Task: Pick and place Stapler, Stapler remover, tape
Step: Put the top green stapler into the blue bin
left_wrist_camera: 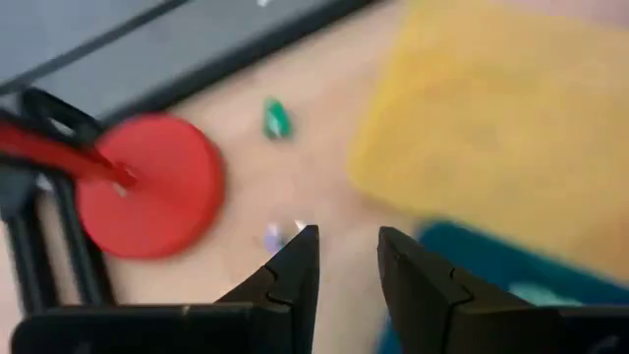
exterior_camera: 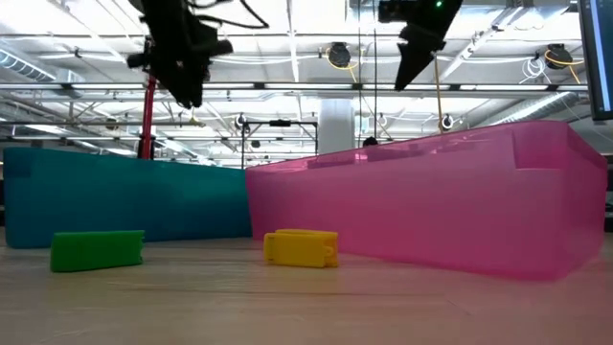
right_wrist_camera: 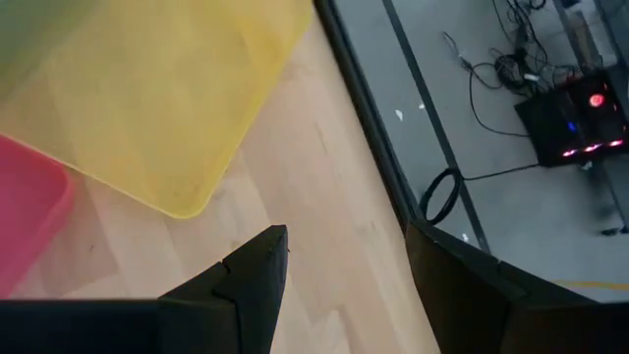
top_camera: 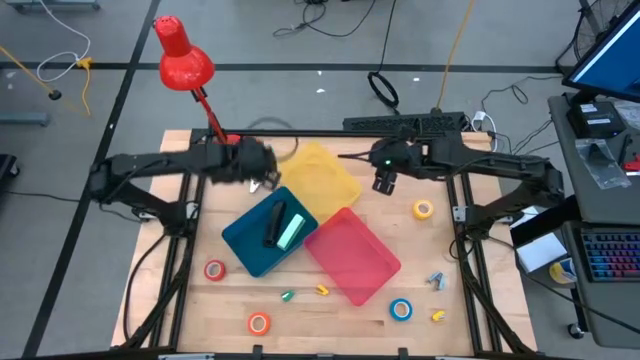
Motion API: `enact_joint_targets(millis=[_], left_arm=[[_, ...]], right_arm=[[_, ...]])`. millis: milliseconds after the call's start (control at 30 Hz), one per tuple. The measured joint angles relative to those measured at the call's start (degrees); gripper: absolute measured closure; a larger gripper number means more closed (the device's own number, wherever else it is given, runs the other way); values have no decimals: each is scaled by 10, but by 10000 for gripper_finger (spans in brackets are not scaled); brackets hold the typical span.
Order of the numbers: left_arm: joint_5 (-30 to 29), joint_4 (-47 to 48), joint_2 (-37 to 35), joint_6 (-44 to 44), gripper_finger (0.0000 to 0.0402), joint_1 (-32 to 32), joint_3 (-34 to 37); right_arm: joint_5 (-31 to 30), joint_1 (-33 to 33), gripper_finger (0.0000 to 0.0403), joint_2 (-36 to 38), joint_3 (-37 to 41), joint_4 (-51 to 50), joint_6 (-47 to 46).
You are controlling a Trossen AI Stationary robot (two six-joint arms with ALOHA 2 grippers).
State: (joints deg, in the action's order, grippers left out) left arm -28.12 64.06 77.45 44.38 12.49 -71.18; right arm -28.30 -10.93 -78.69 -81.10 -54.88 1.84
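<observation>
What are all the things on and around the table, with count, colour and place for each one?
trays: 3; blue, pink and yellow; middle of the table.
long things: 2, one black and one pale green, inside the blue tray.
tape rolls: 4; red, orange, blue, yellow; spread on the wood around the trays.
small pieces: green, yellow, yellow, blue; near edge of the table.
desk lamp: 1, red, at the far left corner.
left gripper: jaws open, above the table's far left part beside the yellow tray.
right gripper: jaws open, above bare wood beside the yellow tray.
</observation>
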Motion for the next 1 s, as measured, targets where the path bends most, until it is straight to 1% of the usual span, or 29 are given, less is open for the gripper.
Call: enact_joint_targets(millis=[100,200,300,400,500,600,800,1000], left_arm=[[26,-49,2,-86,295,80,0],[79,-106,11,-173,295,150,0],[134,-161,33,-236,295,203,-1],[165,-192,64,-274,288,238,-1],[181,-212,99,-301,267,264,-1],[190,-232,133,-319,237,282,-1],[224,-248,199,-323,180,317,0],[239,-249,255,-323,153,341,0]], right_arm=[[0,-5,202,25,0,-2,-16],[-1,-10,202,45,0,-2,-25],[-1,-15,202,61,0,-2,-27],[-1,-19,202,68,0,-1,-27],[-1,-20,202,69,0,0,-27],[-1,-20,202,68,0,0,-27],[-1,-20,202,68,0,1,-35],[-1,-20,202,68,0,1,-42]])
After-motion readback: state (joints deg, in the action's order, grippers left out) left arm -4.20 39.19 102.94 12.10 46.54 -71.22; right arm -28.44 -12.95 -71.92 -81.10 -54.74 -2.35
